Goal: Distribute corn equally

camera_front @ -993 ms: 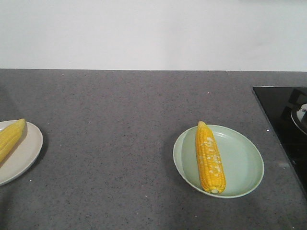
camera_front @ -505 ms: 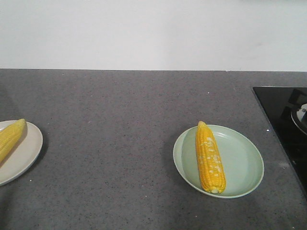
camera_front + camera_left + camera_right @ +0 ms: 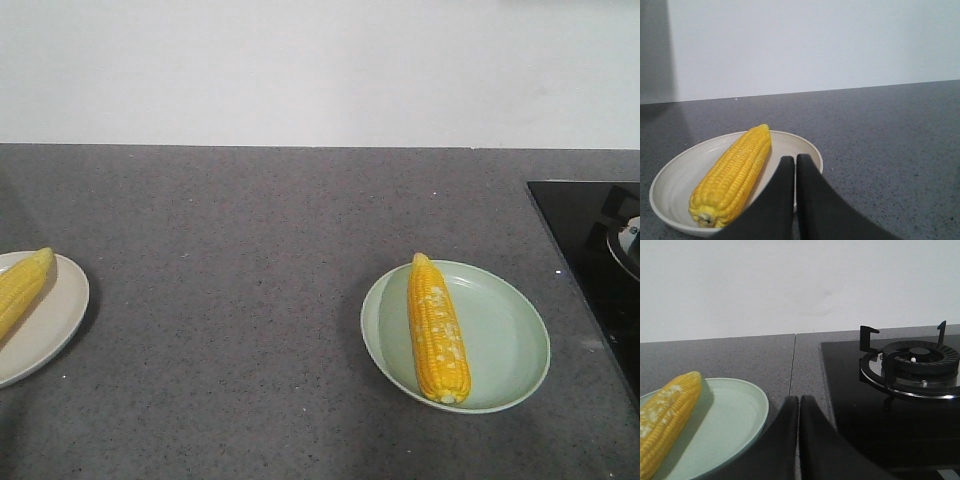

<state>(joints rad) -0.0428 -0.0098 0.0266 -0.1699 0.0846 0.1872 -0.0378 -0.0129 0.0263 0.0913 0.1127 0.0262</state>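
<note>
On the grey table (image 3: 250, 300), well to the left of the black stove top (image 3: 590, 260), stand two plates, each carrying one cob. The green plate (image 3: 510, 340) sits nearest the stove, with a corn cob (image 3: 437, 328) lying along its left half, paler tip pointing away from the camera. Far to the left of that, at the picture's edge, the white plate (image 3: 55, 315) holds the second cob (image 3: 22, 288), resting slantwise inside the rim.

With one cob to a plate, the split looks even, and I would judge the task finished or very nearly so; no loose cob shows anywhere on the table between the plates.

Neither arm appears in the front view. In the left wrist view the left gripper (image 3: 795, 165) hangs just beside the white plate's near rim, its jaws pressed together with only a thin seam between them and nothing held. In the right wrist view the right gripper (image 3: 799, 405) is likewise closed and empty, placed between the green plate and the stove's burner (image 3: 912, 362).

The white plate and its cob are cut off by the left border in the front view. The stove top is also clipped on the right. Whether anything lies beyond either edge cannot be told.
</note>
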